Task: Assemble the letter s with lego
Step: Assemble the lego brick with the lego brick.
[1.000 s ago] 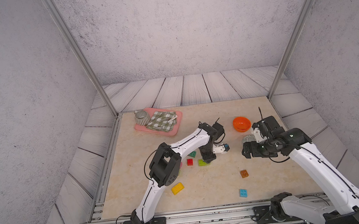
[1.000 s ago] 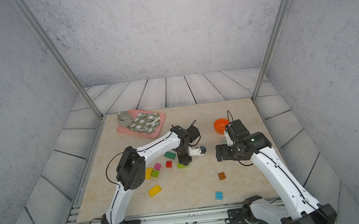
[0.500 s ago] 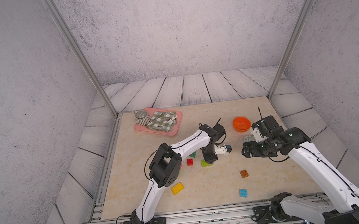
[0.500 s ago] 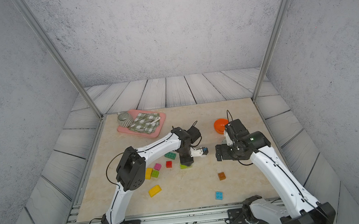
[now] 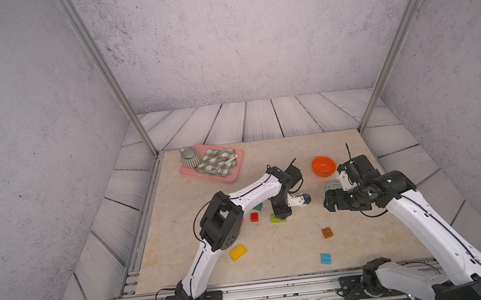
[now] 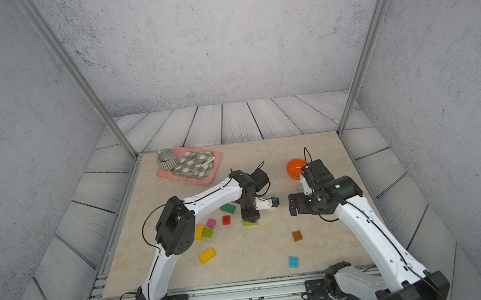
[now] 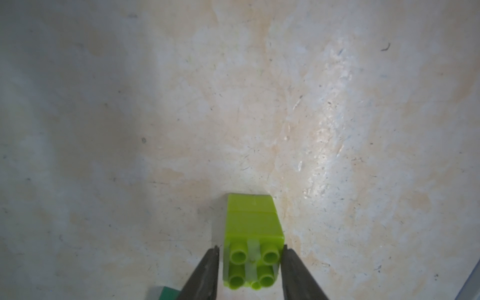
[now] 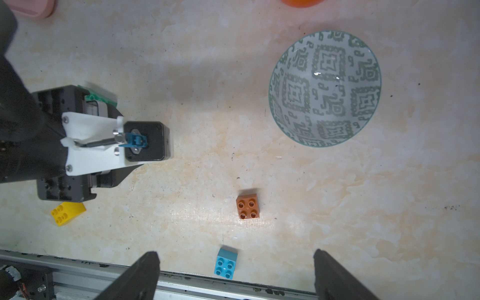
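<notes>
Parted since a moment ago, the jaws of the left gripper (image 7: 250, 248), which were pinched together, now stand either side of a lime-green studded plastic brick (image 7: 253, 220). They have let it go: a sliver of gap shows at one jaw and the other just grazes a corner. Both arms otherwise sit where they were.

Everything rests on the beige marbled counter (image 5: 274, 253). The right gripper (image 8: 235, 252) hovers with its jaws spread wide and empty. At the far side lies a pink plastic tray (image 5: 230, 177). A green-patterned ceramic bowl (image 8: 324, 88) and an orange bowl (image 5: 323, 166) sit near the right arm.

The rest of the lego lies loose (no S formed yet):
- yellow oblong brick (image 5: 238, 252)
- dark green oblong brick (image 6: 228, 208)
- red square brick (image 5: 254, 216)
- brown square brick (image 8: 248, 207)
- blue square brick (image 8: 225, 262)
- pink square brick (image 6: 211, 223)

The lime-green brick stands on the counter directly under the left jaws, studs up toward them. Four studs show, but I judge it oblong, with its long axis running left to right. The left arm is by far the nearer. No lettering is legible on any brick.
</notes>
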Action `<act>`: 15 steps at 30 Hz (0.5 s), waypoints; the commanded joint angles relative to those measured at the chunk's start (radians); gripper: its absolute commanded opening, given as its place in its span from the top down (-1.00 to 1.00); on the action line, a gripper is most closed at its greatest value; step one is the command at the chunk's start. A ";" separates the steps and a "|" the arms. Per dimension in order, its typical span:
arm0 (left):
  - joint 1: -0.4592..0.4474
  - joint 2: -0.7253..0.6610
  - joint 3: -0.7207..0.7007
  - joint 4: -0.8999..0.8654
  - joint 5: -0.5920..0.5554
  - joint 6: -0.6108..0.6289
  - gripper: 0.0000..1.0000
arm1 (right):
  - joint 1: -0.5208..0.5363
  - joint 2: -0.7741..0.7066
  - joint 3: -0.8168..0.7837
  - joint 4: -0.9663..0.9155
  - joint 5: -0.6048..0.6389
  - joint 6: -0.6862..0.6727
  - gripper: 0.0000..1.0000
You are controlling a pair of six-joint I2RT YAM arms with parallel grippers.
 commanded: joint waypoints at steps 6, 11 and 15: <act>-0.003 -0.014 0.006 -0.015 0.010 0.003 -0.25 | -0.003 0.004 0.022 -0.018 0.000 0.015 -0.93; -0.005 -0.050 0.025 -0.030 0.021 -0.005 -0.71 | -0.002 0.005 0.033 -0.021 0.003 0.018 -0.93; -0.004 -0.131 0.046 -0.028 0.007 -0.046 -0.84 | -0.003 0.012 0.045 -0.027 0.001 0.026 -0.93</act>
